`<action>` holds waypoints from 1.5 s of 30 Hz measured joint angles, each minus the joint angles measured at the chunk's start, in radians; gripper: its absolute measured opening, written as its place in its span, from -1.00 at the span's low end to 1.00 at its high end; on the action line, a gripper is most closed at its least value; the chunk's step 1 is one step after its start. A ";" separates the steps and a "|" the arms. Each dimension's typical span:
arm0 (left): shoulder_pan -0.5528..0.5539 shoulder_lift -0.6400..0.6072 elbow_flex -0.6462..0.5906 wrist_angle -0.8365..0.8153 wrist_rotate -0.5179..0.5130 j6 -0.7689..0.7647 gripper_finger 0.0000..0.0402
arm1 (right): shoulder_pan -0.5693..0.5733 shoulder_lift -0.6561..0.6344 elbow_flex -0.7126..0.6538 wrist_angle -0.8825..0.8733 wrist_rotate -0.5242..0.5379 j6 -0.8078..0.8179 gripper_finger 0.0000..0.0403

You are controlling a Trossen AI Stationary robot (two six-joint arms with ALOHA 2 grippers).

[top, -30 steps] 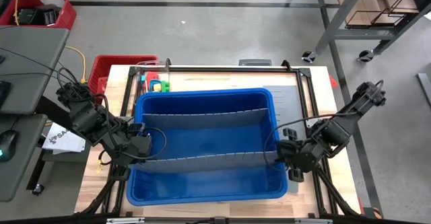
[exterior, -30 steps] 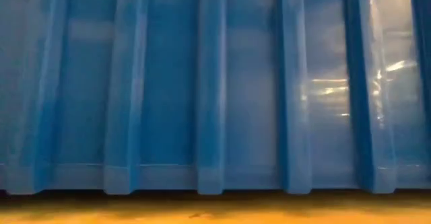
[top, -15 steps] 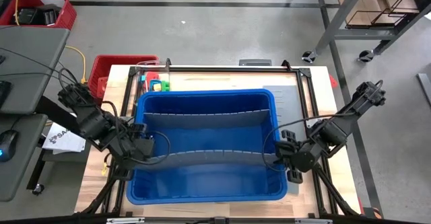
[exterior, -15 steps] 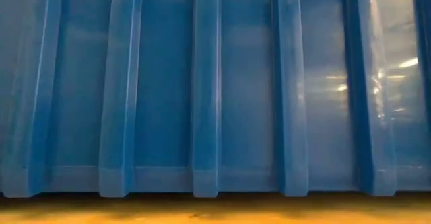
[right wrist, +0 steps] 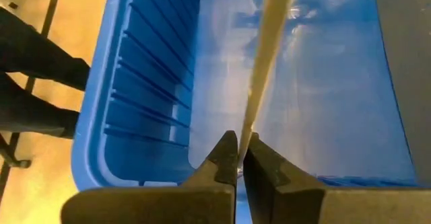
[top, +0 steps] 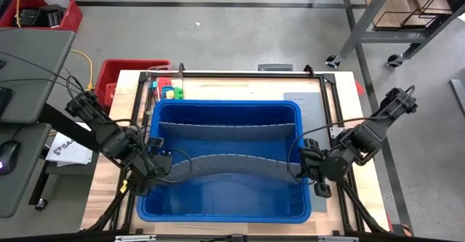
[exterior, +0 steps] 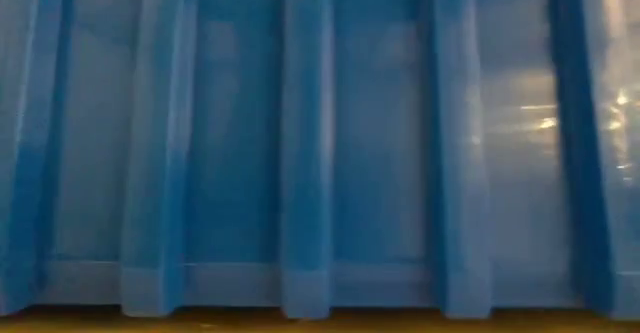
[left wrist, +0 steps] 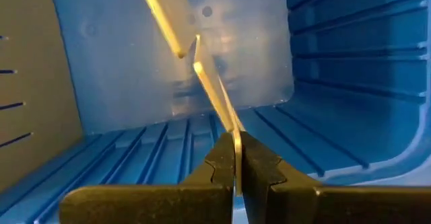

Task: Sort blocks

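The left gripper's (left wrist: 236, 158) fingers pinch one end of a thin grey divider panel (top: 232, 163) inside the blue bin (top: 218, 207). The right gripper's (right wrist: 240, 158) fingers pinch its other end. The blocks (top: 168, 92) sit on the table (top: 363, 191), far from both sets of fingers, outside the bin.

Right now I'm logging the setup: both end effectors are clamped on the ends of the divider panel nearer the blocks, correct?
Not quite. The left end effector and right end effector pinch the bowed divider panel farther from the blocks, as the high view shows. The straighter divider panel is untouched.
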 joint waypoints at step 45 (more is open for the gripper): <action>-0.001 -0.040 0.078 -0.012 -0.032 0.049 -1.00 | -0.005 0.143 0.234 -0.343 -0.230 0.108 -0.26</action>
